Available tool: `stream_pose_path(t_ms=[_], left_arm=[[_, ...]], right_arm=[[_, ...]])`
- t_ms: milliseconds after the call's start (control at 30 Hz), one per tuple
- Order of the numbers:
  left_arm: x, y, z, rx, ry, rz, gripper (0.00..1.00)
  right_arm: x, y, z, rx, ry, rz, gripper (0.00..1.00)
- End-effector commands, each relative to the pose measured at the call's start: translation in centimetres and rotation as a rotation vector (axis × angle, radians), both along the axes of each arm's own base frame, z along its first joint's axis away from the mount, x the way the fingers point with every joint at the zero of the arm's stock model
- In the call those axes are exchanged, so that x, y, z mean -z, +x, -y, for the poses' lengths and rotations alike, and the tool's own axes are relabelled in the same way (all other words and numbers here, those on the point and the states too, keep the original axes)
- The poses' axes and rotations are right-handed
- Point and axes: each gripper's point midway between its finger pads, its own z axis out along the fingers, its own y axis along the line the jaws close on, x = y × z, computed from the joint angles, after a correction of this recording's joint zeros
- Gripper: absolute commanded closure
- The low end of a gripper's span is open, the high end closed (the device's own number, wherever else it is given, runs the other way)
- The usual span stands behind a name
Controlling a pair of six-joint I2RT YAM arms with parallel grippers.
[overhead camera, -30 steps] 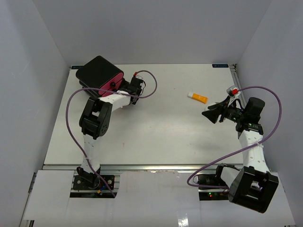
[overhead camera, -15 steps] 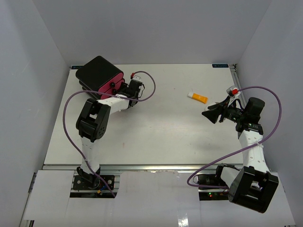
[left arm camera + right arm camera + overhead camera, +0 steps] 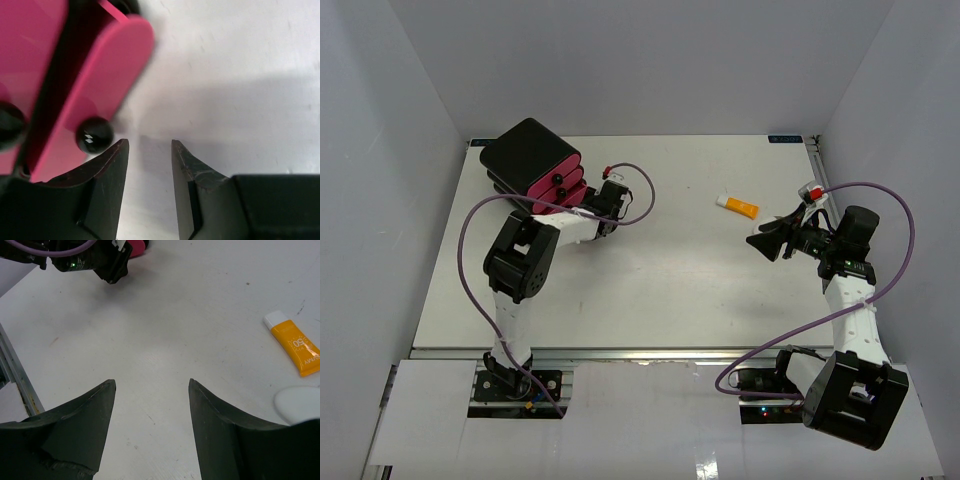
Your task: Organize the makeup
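Note:
An orange white-capped tube [image 3: 737, 206] lies on the table at the right, also seen in the right wrist view [image 3: 295, 342]. Beside it, at the frame's right edge, rests a white oval puff [image 3: 299, 405]. My right gripper [image 3: 151, 381] hovers open just near of them [image 3: 756, 242], with only bare table between its fingers. My left gripper [image 3: 148, 142] sits by the pink drawers [image 3: 115, 65] of the black box [image 3: 525, 150]. Its jaws are narrow but apart and hold nothing. A black drawer knob [image 3: 94, 135] is just outside its left finger.
The black box stands at the table's back left corner, its pink drawer fronts [image 3: 556, 185] facing right. Purple cables loop over both arms. White walls close in the table on the left, back and right.
My left gripper has moved slightly by the pink drawers, towards the near edge, and its jaws have narrowed. The right arm has not moved.

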Motion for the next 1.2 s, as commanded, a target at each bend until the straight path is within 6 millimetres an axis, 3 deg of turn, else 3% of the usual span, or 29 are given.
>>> stream_pose_path(t_ms=[0,133,233,333,567,733,1167], left_arm=[[-2.7,-1.3,1.0,0.015,-0.027,0.04,0.5],[-4.1,-1.7,1.6,0.021,-0.027,0.077,0.46],[-5.3,-1.7,0.8,0.017,0.01,0.114,0.27],[-4.8,-2.0,0.0,0.018,0.062,0.105,0.21],[-3.6,-2.2,-2.1,-0.032,0.149,0.103,0.24],[-3.9,-1.1,-3.1,-0.094,0.153,0.16,0.31],[-2.4,-0.3,-3.8,-0.169,0.169,0.165,0.45]], right_arm=[[-0.2,0.1,0.0,-0.011,-0.002,0.028,0.33],[-0.3,0.1,0.1,-0.011,-0.001,0.029,0.33],[-0.3,0.1,0.0,-0.011,-0.002,0.031,0.33],[-0.3,0.1,0.0,-0.014,-0.001,0.032,0.33],[-0.3,0.1,0.0,-0.011,-0.002,0.031,0.33],[-0.1,0.1,0.1,-0.01,-0.001,0.027,0.33],[0.2,0.4,0.2,0.001,-0.007,0.02,0.33]])
